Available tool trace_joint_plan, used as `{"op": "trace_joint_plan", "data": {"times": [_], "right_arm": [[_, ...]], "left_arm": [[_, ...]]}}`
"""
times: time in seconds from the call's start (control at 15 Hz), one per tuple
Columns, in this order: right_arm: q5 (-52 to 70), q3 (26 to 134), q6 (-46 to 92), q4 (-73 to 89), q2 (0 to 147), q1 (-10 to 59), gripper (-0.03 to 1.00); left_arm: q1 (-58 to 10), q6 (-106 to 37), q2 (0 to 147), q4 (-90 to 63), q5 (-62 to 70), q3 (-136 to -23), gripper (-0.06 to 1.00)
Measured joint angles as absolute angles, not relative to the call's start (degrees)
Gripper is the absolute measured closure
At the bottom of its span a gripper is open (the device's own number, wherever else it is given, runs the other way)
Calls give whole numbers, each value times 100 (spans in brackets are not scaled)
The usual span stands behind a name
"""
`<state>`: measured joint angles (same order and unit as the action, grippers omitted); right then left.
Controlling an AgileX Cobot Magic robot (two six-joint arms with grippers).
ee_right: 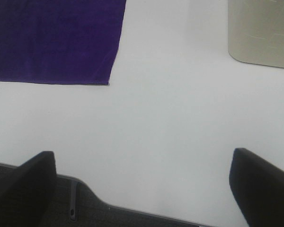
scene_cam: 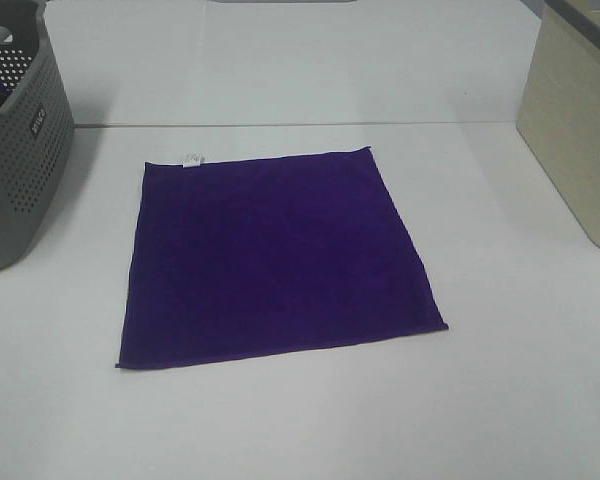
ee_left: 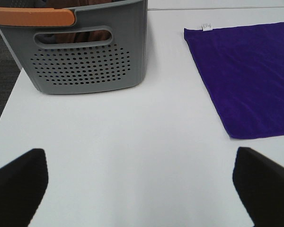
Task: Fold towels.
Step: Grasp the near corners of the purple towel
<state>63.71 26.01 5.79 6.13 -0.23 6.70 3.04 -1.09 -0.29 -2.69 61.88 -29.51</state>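
Towel flat, first fold not begun.
The white table (scene_cam: 280,430) bears the purple towel (scene_cam: 275,262), flat at its middle; left gripper (ee_left: 142,187) and right gripper (ee_right: 142,184) hang spread wide, empty; best pinch both near corners together, carrying them level to the white tag (scene_cam: 192,159).

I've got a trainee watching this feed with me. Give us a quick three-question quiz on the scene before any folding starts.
1. True or false: the deep purple square cloth towel lies flat and unfolded on the white table.
2. In the high view, which edge of the towel carries the small white tag? A near, B far, C right.
3. Fill in: the left gripper and right gripper are both ____, holding nothing.
Key: 1 true; 2 B; 3 open.
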Motion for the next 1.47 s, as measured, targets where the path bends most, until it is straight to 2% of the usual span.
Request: {"op": "trace_joint_plan", "data": {"times": [0.27, 0.47, 0.73, 1.0, 1.27, 1.47], "right_arm": [[6371, 2601, 579, 607, -23, 670, 1], [6182, 2790, 315, 367, 264, 670, 1], [6916, 4091, -338, 699, 3415, 670, 1], [6600, 5667, 516, 1112, 6641, 670, 1], [6532, 6262, 825, 1501, 8193, 670, 1], [6131, 6492, 859, 1599, 9013, 670, 1]], "left_arm": [[304, -109, -17, -269, 6188, -2951, -5], [292, -109, 865, -269, 6222, -3031, -5], [281, 0, 3478, -264, 6939, -4486, -5], [281, 0, 5804, -315, 6927, -5506, -5], [281, 0, 6881, -327, 6566, -5598, -5], [281, -521, 7804, -968, 6062, -5604, -5]]}}
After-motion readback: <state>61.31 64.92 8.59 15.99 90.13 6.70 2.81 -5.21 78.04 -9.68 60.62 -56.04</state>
